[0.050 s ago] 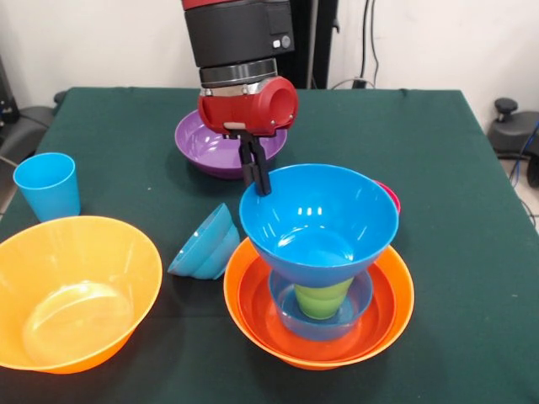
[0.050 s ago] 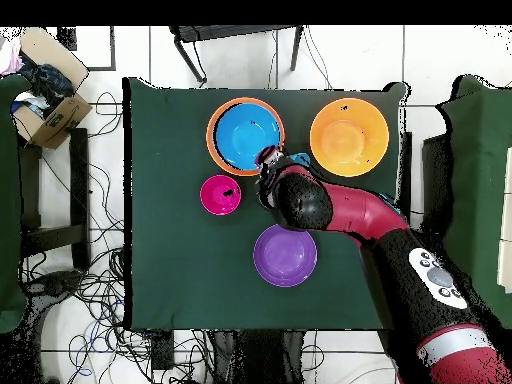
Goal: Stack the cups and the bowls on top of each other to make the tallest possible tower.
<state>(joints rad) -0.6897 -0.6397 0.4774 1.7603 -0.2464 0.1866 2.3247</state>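
Note:
A big blue bowl (image 1: pixel 324 215) rests, slightly tilted, on a lime green cup (image 1: pixel 323 300). The cup stands in a small blue bowl (image 1: pixel 290 318) inside two nested orange bowls (image 1: pixel 397 295); this is the tower. My gripper (image 1: pixel 258 185) comes down at the big bowl's far left rim and is shut on that rim. From above the gripper (image 2: pixel 267 160) sits at the edge of the blue bowl (image 2: pixel 245 133) in the orange ring (image 2: pixel 213 140). A light blue cup (image 1: pixel 48 185) stands alone at the left.
A big orange bowl (image 1: pixel 72 290) sits front left, and blue bowls (image 1: pixel 205 244) lie tipped on their side beside the tower. A purple bowl (image 1: pixel 210 147) is behind the gripper. A pink-red bowl (image 1: pixel 391 196) peeks out behind the tower; from above it (image 2: pixel 220 194) stands apart.

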